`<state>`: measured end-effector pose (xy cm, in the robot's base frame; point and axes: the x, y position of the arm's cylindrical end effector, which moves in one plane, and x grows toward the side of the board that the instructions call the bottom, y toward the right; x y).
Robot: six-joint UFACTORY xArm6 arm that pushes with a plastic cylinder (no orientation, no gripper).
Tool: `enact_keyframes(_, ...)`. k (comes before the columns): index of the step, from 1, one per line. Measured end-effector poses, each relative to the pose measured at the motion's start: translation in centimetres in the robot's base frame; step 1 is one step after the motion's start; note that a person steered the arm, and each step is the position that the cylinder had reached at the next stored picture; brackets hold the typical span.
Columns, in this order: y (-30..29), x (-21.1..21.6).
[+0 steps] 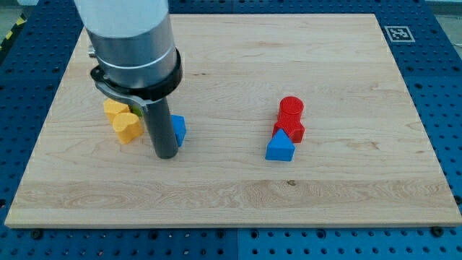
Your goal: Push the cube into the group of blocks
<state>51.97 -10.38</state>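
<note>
Blue cube (177, 130) on worktop (238, 195), touching the right side of my tip (167, 154), well apart from red group (290, 119). No fingers, only rod, holding nothing. Probably light, stiff, slippery; best pushed at centre of left face.

A pale wooden board (238, 188) fills most of the view, its grain running from the view's left to the view's right, with a small dark knot near the view's bottom; the light on it is even and soft, throwing only faint shadows; under and around it lies a blue perforated table top (440, 87) with regular rows of holes; a black-and-white square marker (398, 33) sits at the board's top right corner; yellow-black hazard tape (10, 32) shows at the view's top left.
</note>
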Motion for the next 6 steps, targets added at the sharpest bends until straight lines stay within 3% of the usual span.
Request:
enact_keyframes(2,3.0,1.2)
enact_keyframes(4,3.8,-2.7)
enact_keyframes(6,-0.6,-8.1)
